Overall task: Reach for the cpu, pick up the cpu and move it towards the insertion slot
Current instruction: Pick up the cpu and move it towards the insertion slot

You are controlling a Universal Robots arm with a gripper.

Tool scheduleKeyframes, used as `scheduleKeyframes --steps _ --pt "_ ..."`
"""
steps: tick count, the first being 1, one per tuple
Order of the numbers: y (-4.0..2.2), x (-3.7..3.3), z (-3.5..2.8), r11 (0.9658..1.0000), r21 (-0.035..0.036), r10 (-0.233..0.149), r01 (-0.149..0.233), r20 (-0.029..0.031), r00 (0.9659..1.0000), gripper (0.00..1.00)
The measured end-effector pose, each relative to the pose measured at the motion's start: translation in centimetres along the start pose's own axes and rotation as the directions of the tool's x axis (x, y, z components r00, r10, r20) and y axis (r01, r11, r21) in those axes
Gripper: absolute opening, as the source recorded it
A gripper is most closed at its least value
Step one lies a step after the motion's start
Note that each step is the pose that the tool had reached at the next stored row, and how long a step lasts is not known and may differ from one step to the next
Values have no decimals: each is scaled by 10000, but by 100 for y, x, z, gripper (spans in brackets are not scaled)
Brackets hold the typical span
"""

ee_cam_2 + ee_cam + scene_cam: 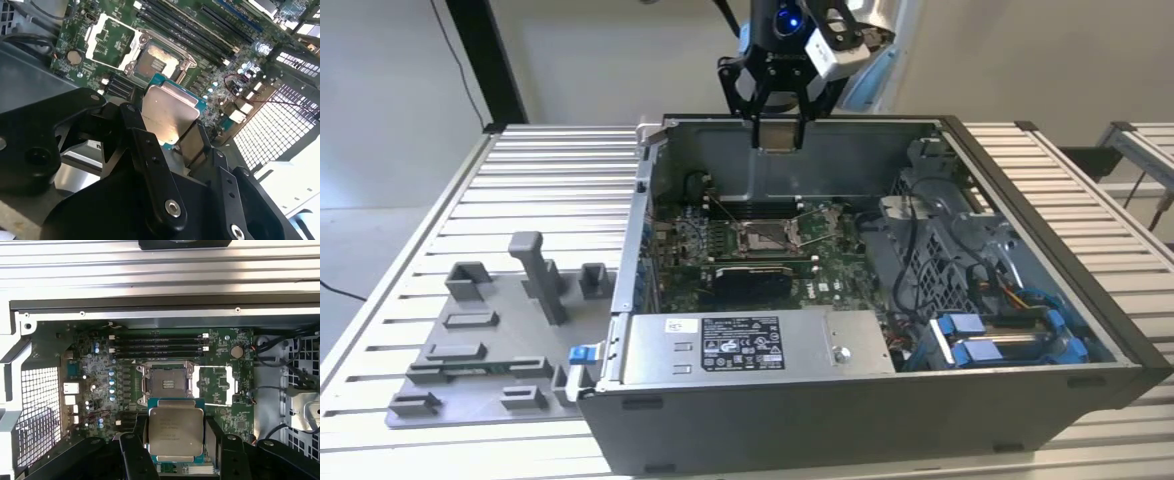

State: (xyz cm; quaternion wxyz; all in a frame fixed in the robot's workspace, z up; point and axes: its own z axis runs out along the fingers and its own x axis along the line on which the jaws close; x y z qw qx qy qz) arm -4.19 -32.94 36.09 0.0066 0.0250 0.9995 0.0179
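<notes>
Hand (pixel 175 450) clamped on cpu (pixel 175 432), fingers (pixel 150 145) pressing opposite edges; silvery top face up toward wrist cameras. Cpu held flat, high over open computer case (pixel 1067 300), near its rear wall in exterior view. Insertion slot (pixel 166 385) lies below on green motherboard (pixel 95 370), frame open, offset just beyond cpu's far edge in first wrist view. Memory slots (pixel 157 345) farther past slot.

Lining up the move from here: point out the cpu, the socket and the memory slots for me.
cpu (pixel 175 432): first wrist view, middle of its silvery top face.
socket (pixel 166 385): first wrist view, its brownish centre.
memory slots (pixel 157 346): first wrist view, midway along the long black strips.
</notes>
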Motion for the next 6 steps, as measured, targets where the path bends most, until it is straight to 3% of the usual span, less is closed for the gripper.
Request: scheduleKeyframes --steps 6 --pt "0 0 3 10000 0 1 -1 1 10000 0"
